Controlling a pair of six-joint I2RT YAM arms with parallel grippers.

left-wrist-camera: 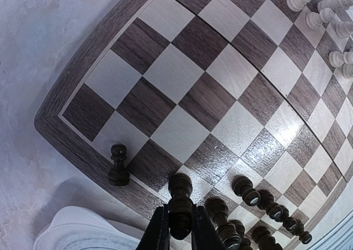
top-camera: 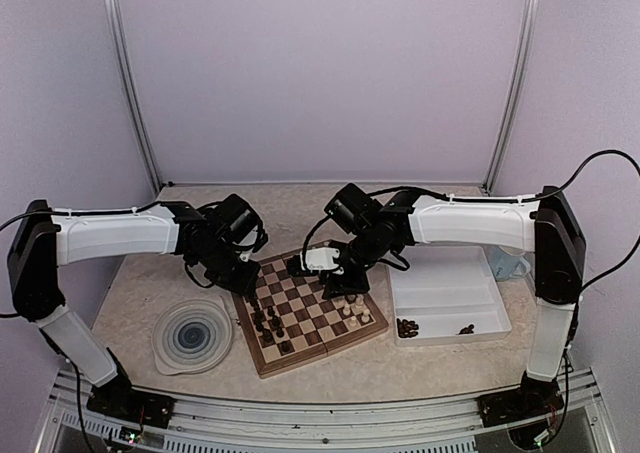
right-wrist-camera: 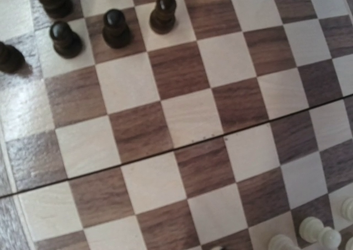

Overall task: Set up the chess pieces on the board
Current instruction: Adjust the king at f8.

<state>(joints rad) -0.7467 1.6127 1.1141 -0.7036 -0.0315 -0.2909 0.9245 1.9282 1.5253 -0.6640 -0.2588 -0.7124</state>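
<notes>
left gripper (left-wrist-camera: 180, 227) clamps a dark piece (left-wrist-camera: 180, 193).
held upright, likely to seat it cleanly on the board (left-wrist-camera: 66, 104) just below; right gripper (top-camera: 312, 263): cannot tell.

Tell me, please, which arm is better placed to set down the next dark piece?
Left. The left gripper is closed on a dark piece just above the board, by the dark rows. The right gripper hangs over mid-board with no held piece visible.
</notes>
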